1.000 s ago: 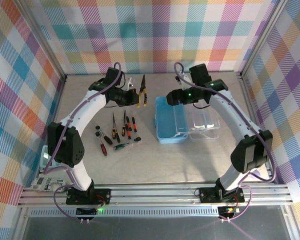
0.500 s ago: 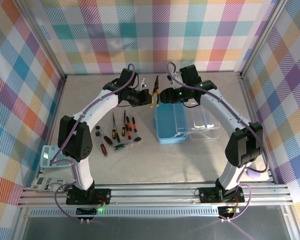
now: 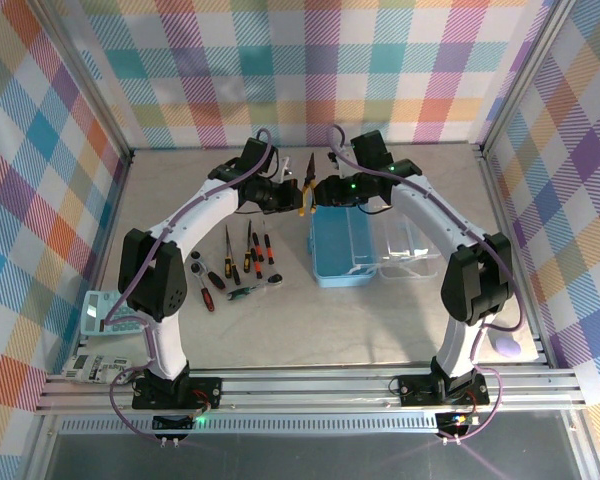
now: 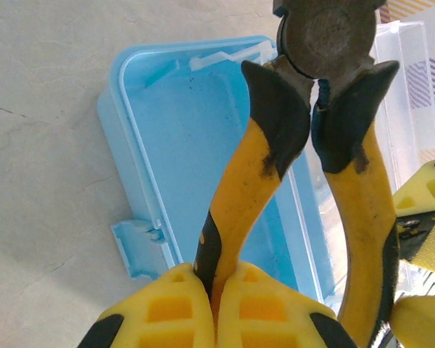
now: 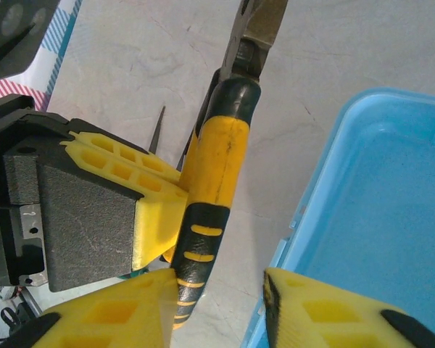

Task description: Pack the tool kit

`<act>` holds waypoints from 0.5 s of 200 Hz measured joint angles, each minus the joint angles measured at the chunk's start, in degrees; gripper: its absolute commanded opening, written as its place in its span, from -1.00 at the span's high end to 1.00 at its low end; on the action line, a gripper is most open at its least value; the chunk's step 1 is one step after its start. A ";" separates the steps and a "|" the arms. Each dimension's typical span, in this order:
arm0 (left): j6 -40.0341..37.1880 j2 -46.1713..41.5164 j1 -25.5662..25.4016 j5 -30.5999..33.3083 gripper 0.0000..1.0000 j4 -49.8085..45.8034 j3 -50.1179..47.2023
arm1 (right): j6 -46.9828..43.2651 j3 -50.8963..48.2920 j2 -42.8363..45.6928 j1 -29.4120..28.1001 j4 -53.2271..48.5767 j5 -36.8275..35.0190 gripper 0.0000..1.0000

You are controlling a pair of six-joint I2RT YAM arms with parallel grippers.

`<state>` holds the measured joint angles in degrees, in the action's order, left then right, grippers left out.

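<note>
- From above, the left gripper (image 3: 293, 195) is clamped on the pliers (image 3: 306, 182) and holds them in the air just beside the far left corner of the blue box (image 3: 325, 262).
- The right gripper (image 3: 320, 192) is right against the pliers from the other side. The box lies open, its clear lid (image 3: 412, 250) flat on the table (image 3: 310, 320) to the right. The screwdrivers (image 3: 250, 250) lie left of the box.
- In the left wrist view, the left gripper (image 4: 214, 283) is shut tight on one yellow handle of the pliers (image 4: 326, 94). The open box (image 4: 123, 130) is below them.
- In the right wrist view, the right gripper (image 5: 217, 290) stands partly open, with the handle end of the pliers (image 5: 221, 159) between its fingers (image 5: 123, 319) but not pinched. The box (image 5: 391, 217) is to the right.
</note>
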<state>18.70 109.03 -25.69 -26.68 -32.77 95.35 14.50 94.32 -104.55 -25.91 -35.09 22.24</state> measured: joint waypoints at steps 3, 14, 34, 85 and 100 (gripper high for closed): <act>0.02 0.00 0.00 -0.04 1.00 0.00 0.00 | -0.04 0.02 0.00 0.00 0.07 0.04 0.14; 0.15 0.00 -0.09 -0.74 1.00 0.28 0.00 | 0.07 0.17 -0.17 -0.17 0.63 0.44 0.10; 0.15 0.00 -0.50 -1.42 1.00 0.63 0.00 | 0.11 0.31 -0.66 -0.87 1.86 1.25 0.09; 0.22 0.00 -0.48 -1.66 1.00 0.61 0.00 | 0.79 0.31 -1.29 -1.05 2.01 0.55 0.86; 0.22 0.00 -0.46 -1.22 1.00 0.61 0.00 | 1.31 0.31 -1.29 -1.01 1.86 -0.39 1.00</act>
<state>18.92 109.03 -26.15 -27.90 -32.16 95.35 15.81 94.63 -105.84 -26.92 -33.23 21.85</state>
